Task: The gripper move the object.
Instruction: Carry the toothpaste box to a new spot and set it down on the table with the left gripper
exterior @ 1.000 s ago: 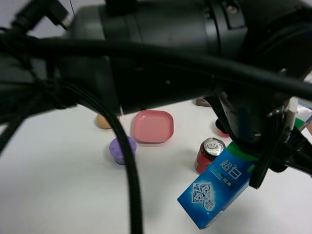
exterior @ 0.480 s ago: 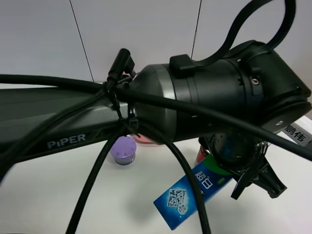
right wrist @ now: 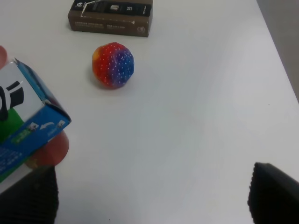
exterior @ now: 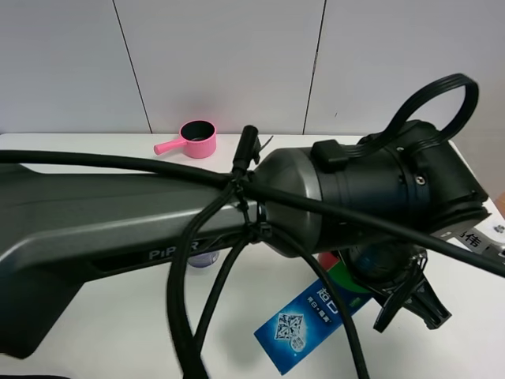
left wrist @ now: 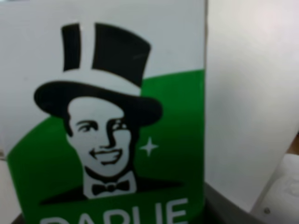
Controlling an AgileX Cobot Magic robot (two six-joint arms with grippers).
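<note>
The toothpaste box (exterior: 310, 329), green fading to blue, hangs tilted above the white table, its blue end lowest. My left gripper (exterior: 388, 289), at the end of the big black arm reaching across from the left, is shut on its green end. The left wrist view is filled by the box's face (left wrist: 112, 140) with the top-hatted man and "DARLIE" lettering. In the right wrist view the box's end (right wrist: 25, 123) shows at the edge. My right gripper (right wrist: 152, 191) is open and empty above bare table, its fingers (right wrist: 275, 196) wide apart.
A pink cup with a handle (exterior: 197, 140) stands at the back. A purple cup (exterior: 207, 258) and a red can (exterior: 327, 261) are mostly hidden behind the arm. A multicoloured ball (right wrist: 113, 65) and a dark brown box (right wrist: 110, 17) lie beyond the right gripper.
The left arm has dropped away from the camera, uncovering the back wall and the pink cup. The held box has shifted a little left and down.
</note>
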